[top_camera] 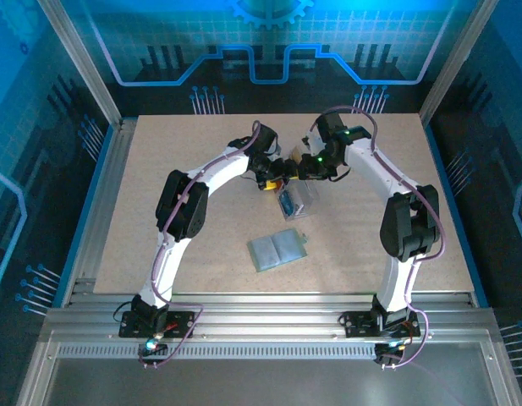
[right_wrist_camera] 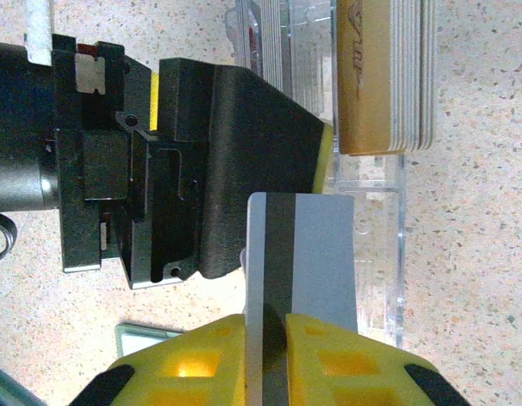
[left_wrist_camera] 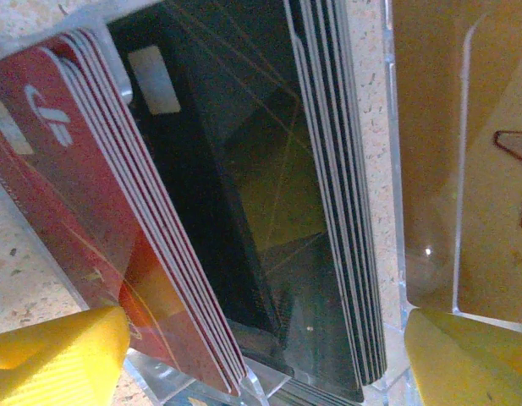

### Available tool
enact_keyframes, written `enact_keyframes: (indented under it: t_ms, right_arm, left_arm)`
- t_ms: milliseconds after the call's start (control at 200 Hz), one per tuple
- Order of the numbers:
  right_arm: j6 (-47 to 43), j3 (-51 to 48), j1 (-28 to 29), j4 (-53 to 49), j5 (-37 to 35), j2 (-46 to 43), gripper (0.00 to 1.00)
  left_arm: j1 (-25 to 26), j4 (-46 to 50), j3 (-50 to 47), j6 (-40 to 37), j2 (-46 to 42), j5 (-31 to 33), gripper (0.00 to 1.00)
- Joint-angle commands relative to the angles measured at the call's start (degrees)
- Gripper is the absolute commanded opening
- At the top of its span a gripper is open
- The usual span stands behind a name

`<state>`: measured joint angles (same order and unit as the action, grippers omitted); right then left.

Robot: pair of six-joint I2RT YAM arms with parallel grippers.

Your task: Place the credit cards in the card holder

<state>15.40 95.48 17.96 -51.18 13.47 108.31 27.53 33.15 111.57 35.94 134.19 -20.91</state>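
On the speckled table (top_camera: 159, 152), the unfolded card holder (top_camera: 277, 251) lies nearer my bases than the clear tray (right_wrist_camera: 381, 279). My left gripper (left_wrist_camera: 261, 359) gapes astride the red stack (left_wrist_camera: 91, 211) and black stack (left_wrist_camera: 244, 211); my right gripper (right_wrist_camera: 265, 330) pinches one grey striped card (right_wrist_camera: 303, 254). I'd lift it straight past the tray wall, then swing over bare tabletop.

The yellow fingers (right_wrist_camera: 197, 359) of the right claw (right_wrist_camera: 265, 331) pinch one end of a pale grey plastic credit card (right_wrist_camera: 315, 254) with a dark stripe, over the speckled tabletop (right_wrist_camera: 480, 254), beside the black, yellow-tipped left claw (right_wrist_camera: 321, 156) and a clear plastic compartmented tray (right_wrist_camera: 381, 254) holding a tan-gold card stack (right_wrist_camera: 383, 76).
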Motion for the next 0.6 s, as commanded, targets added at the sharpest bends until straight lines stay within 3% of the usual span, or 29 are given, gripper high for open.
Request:
enact_keyframes:
  t_ms: [0,595]
  right_arm:
    - [-0.46,2.12,-0.64,-2.21,0.15,-2.1,0.15]
    - [-0.54,2.38,-1.07,-2.98,0.85,-3.12,0.15]
  left_arm:
    - [-0.02,1.21,-1.71,0.3,-0.77,-0.19,0.86]
    - [-0.15,0.87,-2.14,0.49,-0.78,-0.39,0.86]
